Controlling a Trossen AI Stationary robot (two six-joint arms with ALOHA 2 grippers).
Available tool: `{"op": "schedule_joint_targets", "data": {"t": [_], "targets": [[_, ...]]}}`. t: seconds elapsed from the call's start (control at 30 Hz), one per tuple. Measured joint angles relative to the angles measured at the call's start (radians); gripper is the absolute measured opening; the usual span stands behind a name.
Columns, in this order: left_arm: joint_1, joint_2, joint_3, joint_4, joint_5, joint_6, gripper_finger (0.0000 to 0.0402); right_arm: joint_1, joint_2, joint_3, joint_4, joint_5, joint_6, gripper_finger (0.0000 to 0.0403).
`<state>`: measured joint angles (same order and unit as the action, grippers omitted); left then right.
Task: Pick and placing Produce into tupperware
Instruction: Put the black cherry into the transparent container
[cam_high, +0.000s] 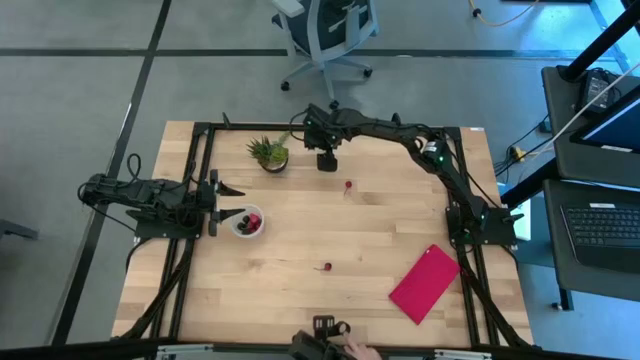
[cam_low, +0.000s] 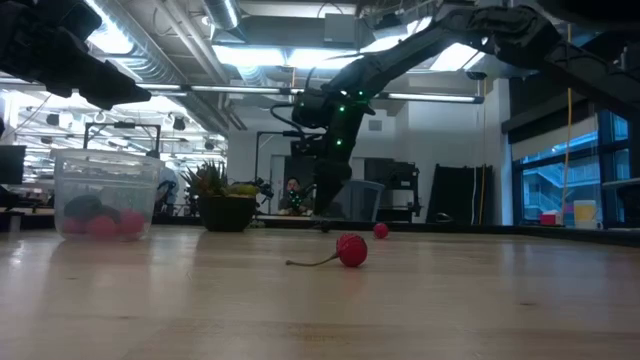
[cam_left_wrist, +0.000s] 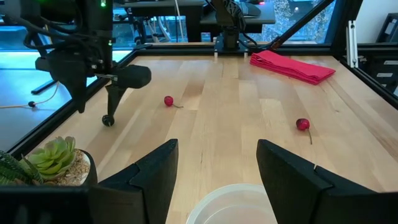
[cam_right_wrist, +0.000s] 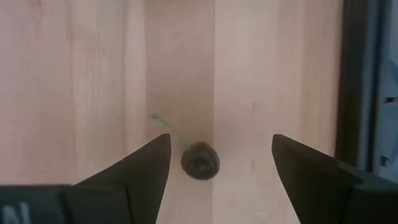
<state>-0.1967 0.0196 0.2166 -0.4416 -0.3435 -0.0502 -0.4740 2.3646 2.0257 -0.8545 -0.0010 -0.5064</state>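
Right tool (cam_right_wrist: 221, 165) is spread wide, hanging over a dark maroon berry (cam_right_wrist: 200, 160) near the far edge of the tabletop (cam_high: 330, 230). The berry sits between the fingers on the wood, with a thin green stem (cam_right_wrist: 168, 127) trailing off it. Nothing is gripped yet.

Left tool (cam_left_wrist: 217, 168) is also spread and empty, parked just over the tupperware (cam_high: 247, 222) on the left side, beside the potted plant (cam_high: 269, 153). A few red and dark pieces are already inside the cup.

Two red berries are loose on the wood: one (cam_high: 347, 185) near the right tool, one (cam_high: 327, 267) nearer the front edge. The pink-red flat piece (cam_high: 425, 283) lies well apart, at front right.

Handling, my read: the berry is tiny, light and round, so it'll roll or squirt out if you come in off-centre. It looks soft enough to bruise. Straddle the body, not the stem, drop low so the fingertips meet its widest part, and close gently.
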Motion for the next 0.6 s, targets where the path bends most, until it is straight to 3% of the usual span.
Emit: {"op": "schedule_joint_targets", "data": {"t": [0.6], "targets": [[0.000,0.000,0.000,0.000,-0.013,0.001,0.0212,-0.011,0.055,-0.002,-0.023,-0.005,-0.003,0.0280]]}}
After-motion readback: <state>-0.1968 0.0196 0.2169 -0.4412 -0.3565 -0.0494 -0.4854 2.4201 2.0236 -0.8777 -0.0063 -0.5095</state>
